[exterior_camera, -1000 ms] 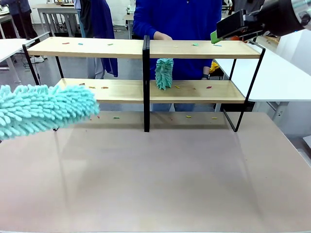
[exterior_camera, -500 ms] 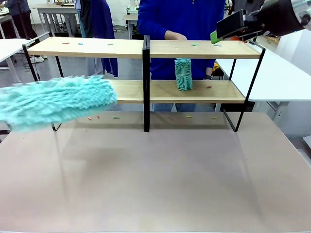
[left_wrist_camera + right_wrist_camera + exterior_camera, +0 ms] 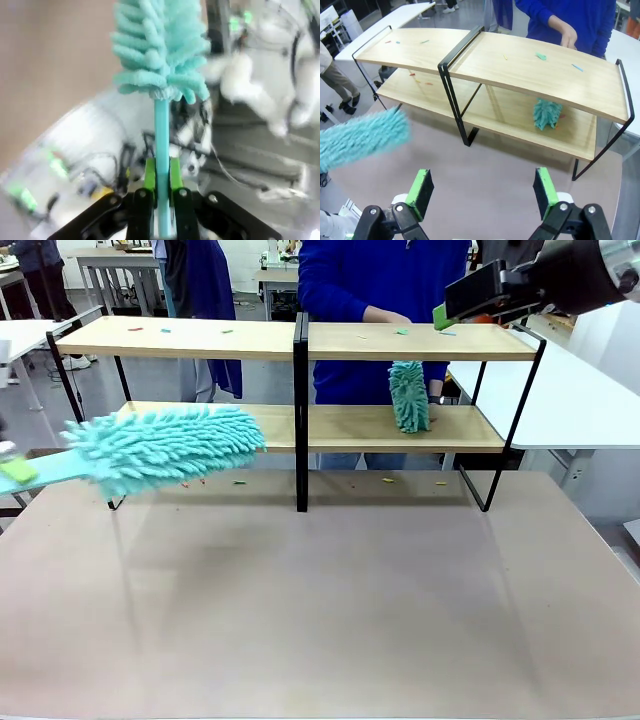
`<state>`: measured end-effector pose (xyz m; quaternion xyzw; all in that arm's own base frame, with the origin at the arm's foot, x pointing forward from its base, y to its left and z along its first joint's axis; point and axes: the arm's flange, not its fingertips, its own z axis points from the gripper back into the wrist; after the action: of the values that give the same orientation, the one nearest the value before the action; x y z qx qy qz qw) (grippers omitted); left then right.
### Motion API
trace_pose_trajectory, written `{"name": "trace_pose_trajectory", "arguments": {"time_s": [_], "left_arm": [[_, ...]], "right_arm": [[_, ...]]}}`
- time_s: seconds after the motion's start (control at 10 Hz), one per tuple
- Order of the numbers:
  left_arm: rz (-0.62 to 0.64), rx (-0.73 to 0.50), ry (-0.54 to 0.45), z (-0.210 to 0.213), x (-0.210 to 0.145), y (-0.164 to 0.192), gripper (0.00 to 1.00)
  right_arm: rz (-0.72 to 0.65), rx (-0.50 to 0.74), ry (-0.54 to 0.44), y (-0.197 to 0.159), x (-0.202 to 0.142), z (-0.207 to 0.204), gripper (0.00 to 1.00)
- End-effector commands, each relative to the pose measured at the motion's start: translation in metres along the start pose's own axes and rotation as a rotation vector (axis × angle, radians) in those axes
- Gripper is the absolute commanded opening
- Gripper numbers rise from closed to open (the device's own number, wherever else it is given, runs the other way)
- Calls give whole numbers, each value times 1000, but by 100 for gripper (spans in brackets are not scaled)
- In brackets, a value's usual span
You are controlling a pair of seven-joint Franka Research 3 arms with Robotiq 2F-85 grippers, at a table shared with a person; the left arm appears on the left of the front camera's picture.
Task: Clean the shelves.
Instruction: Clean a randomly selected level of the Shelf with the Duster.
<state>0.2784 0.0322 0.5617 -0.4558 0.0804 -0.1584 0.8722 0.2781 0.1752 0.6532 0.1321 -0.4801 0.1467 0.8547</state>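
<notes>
Across a beige tabletop [image 3: 330,620] in a busy lab, the shelves [image 3: 200,338], a wide two-tier rack of light-wood boards on a thin black frame, stand along the far edge, dotted with small coloured scraps. The left gripper [image 3: 160,182] is clamped on the slim handle of a fluffy turquoise microfibre duster [image 3: 165,445]. The duster's long axis runs nearly level from the table's left edge toward the rack. Its head hangs level with the lower board's left half, on the robot's side; contact cannot be told. That makes the left arm the nearer one for that half. The right gripper [image 3: 482,192], jaws wide apart and empty, hovers high by the top board's right end. Behind the rack, a person in blue holds a smaller teal duster [image 3: 408,395] upright on the lower board's right half.
</notes>
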Motion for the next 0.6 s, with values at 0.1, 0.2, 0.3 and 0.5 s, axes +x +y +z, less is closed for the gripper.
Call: {"name": "trace_pose_trajectory", "arguments": {"time_s": [0.1, 0.2, 0.3, 0.5], "left_arm": [[-4, -34, -2, 90, -89, 23, 12], [13, 1, -44, 106, -115, 33, 12], [6, 13, -88, 119, -139, 41, 12], [11, 4, -159, 122, -142, 43, 12]], "right_arm": [[-1, 0, -1, -1, 0, 0, 100], [-1, 0, -1, -1, 0, 0, 100], [-1, 0, -1, -1, 0, 0, 100], [-1, 0, -1, -1, 0, 0, 100]]}}
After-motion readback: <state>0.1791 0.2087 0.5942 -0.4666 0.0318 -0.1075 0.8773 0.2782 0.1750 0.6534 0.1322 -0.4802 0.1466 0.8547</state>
